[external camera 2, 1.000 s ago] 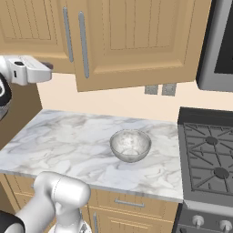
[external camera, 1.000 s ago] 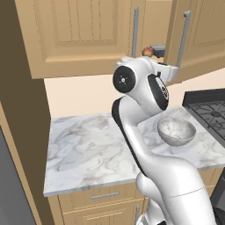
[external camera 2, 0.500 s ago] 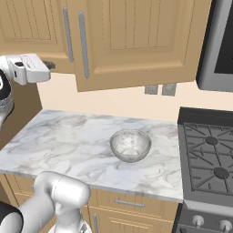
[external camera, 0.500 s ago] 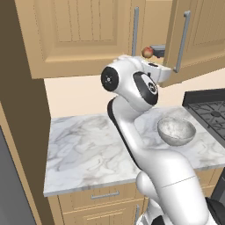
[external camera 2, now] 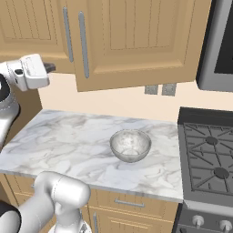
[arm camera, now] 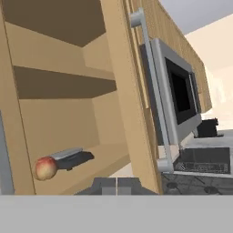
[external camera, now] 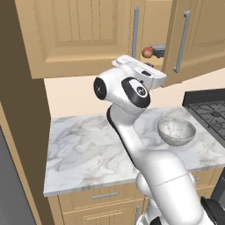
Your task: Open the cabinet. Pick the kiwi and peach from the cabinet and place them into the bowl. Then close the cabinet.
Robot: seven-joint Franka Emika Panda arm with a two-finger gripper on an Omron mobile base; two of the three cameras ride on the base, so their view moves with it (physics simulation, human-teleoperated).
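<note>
The cabinet [external camera: 79,35] has its left door shut and its right door [external camera: 200,33] swung partly open. In the gap, the peach [external camera: 148,52] rests on the bottom shelf. In the hand view the peach [arm camera: 45,168] lies at the lower left, with the open door's edge [arm camera: 129,100] and its bar handle [arm camera: 152,91] to the right. My gripper [arm camera: 116,184] is shut and holds nothing, and it hangs in front of the opening, below shelf height [external camera 2: 49,68]. The bowl [external camera: 176,130] [external camera 2: 130,144] stands empty on the marble counter. The kiwi is out of view.
A flat dark grey block [arm camera: 69,155] lies on the shelf just behind the peach. A gas stove [external camera 2: 210,154] adjoins the counter on the right, with a microwave [external camera 2: 220,43] above it. A tall wood panel [external camera: 17,132] bounds the counter's left end. Drawers [external camera 2: 129,203] sit below.
The arm's upper joints have swung left and the hand has drawn slightly back and down from the open door. The gripper stays shut.
</note>
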